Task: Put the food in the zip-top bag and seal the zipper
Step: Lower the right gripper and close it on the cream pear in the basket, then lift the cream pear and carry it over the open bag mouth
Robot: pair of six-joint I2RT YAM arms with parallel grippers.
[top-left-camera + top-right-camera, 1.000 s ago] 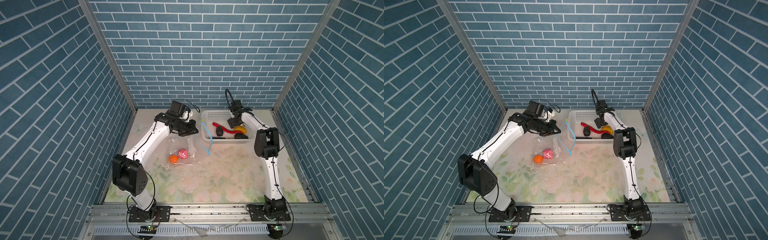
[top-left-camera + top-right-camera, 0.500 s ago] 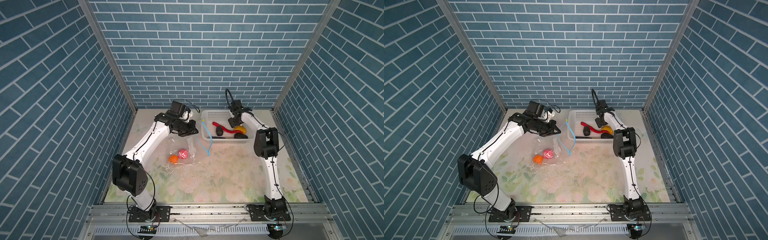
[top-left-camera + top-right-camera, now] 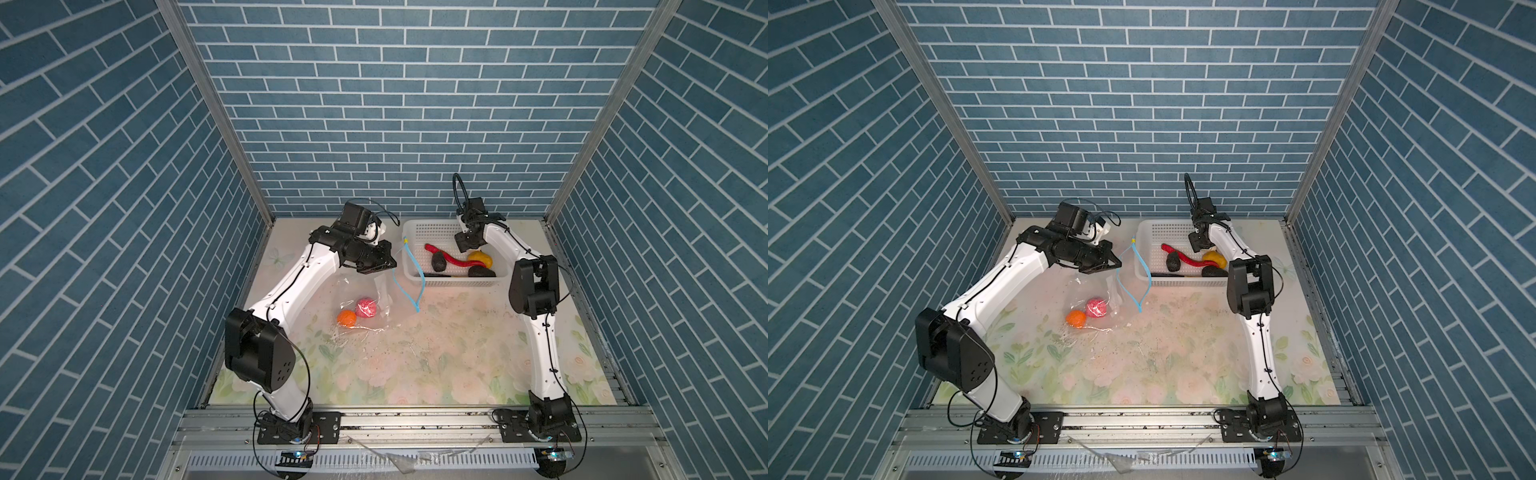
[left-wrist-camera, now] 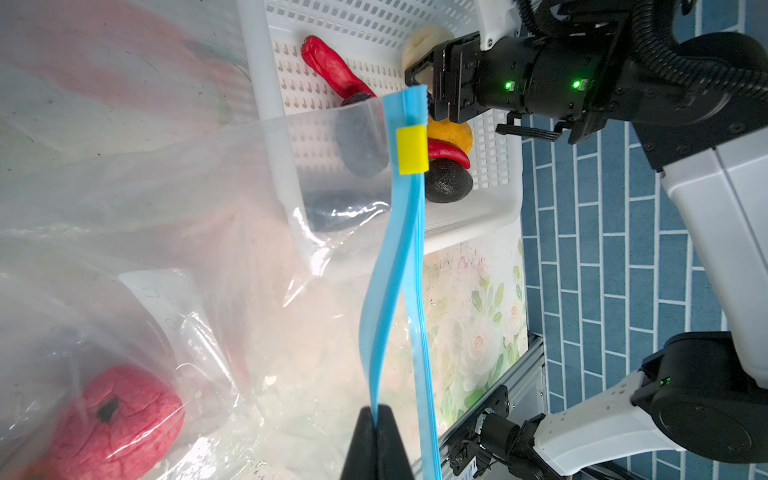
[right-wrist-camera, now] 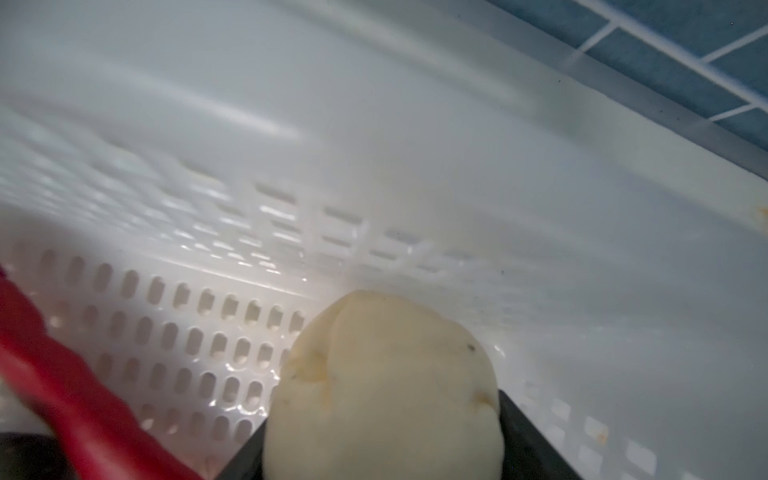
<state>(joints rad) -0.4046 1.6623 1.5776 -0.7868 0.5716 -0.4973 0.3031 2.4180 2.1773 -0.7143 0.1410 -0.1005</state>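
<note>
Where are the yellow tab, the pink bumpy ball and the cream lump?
yellow tab (image 4: 412,149), left wrist view, its middle.
pink bumpy ball (image 3: 366,308), in a top view, its centre.
cream lump (image 5: 382,386), right wrist view, its front face.

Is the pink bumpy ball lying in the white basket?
No, the pink bumpy ball lies inside the clear bag on the table, beside the orange ball, outside the basket.

My left gripper (image 4: 376,419) is pinched tight on the blue zipper (image 4: 395,270), which runs off toward twelve o'clock to its yellow tab (image 4: 412,149). The pink bumpy ball (image 4: 116,419) lies inside the zip-top bag (image 4: 187,199) at nine o'clock. Past the tab, at one o'clock, the right gripper (image 4: 428,79) flanks the cream lump (image 4: 422,39) in the white basket (image 4: 266,104).
</note>
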